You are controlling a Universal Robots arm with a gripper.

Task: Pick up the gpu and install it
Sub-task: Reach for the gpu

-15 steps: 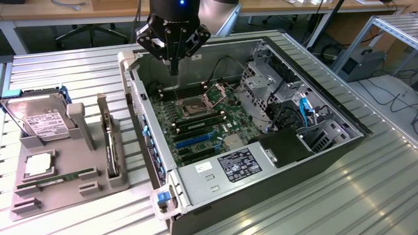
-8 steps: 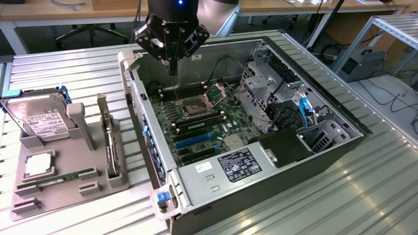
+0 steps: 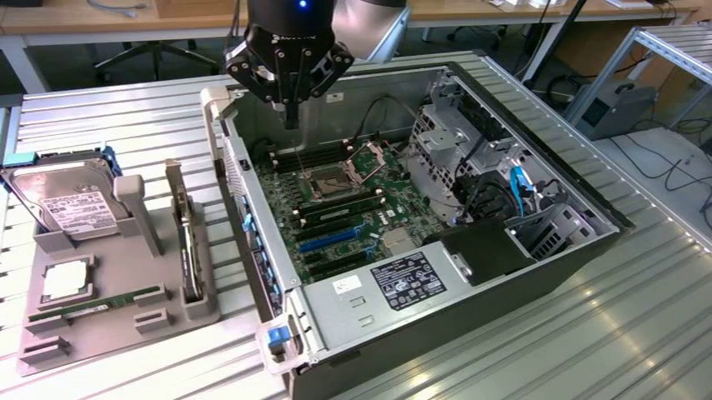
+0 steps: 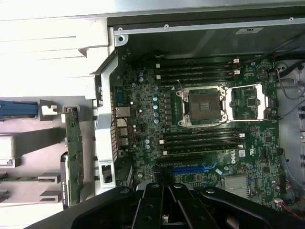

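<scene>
- The gpu [image 3: 187, 242], a flat rectangular card with a green circuit-board face, stands on edge in a slot of a grey plastic fixture [image 3: 112, 329]. It is outside the case, toward the exterior view's left. The wrist view shows its green face [image 4: 74, 157] upright in the same slot.
- Black multi-link gripper [image 3: 292, 121] [image 4: 164, 202]: jaws closed together, holding nothing. It hangs above the far end of the open case, well apart from the gpu.
- Green motherboard [image 3: 345, 212] [image 4: 143, 138]: lies in the case floor below the gripper. Its silver-framed processor socket [image 4: 204, 106] is open, and a blue expansion slot [image 4: 190, 168] is just beside the fingertips in the wrist view.
- Grey metal computer case [image 3: 247, 192]: lies on its side with the side panel off.
- The fixture also carries a silver hard drive with a white label [image 3: 69, 208] and a narrow green RAM stick [image 3: 98, 304].
- Ribbed metal table [image 3: 579, 333]: supports both case and fixture.
</scene>
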